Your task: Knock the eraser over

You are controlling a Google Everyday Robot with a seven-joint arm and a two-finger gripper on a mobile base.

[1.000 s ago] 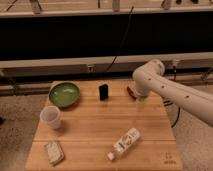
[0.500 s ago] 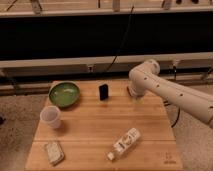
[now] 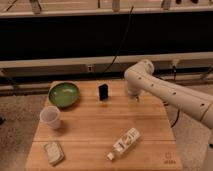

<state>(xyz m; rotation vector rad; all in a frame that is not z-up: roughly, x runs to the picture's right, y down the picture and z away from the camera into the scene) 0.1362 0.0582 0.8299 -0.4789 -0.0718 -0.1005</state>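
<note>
While upright at upper centre of frame on light wooden slatted counter (image 3: 90,137): small black rectangular eraser block (image 3: 103,92), likely light, stiff, tippy. Best pushed high on flat side, no grip needed. End effector (image 3: 134,94) right of it, apart; opening: cannot tell.

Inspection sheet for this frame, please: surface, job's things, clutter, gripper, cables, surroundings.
Surface: wooden table, plank top.
Job's things: eraser, black, upright near the back edge, nothing touching it.
Clutter: green bowl left of the eraser; cup in front of the bowl; white packet front left; bottle on its side, front centre.
Gripper: gripper low over the table's back right, right of the eraser and apart from it; arm reaches in from the right.
Cables: black cable hangs behind the table.
Surroundings: dark panel behind; speckled floor.
</note>
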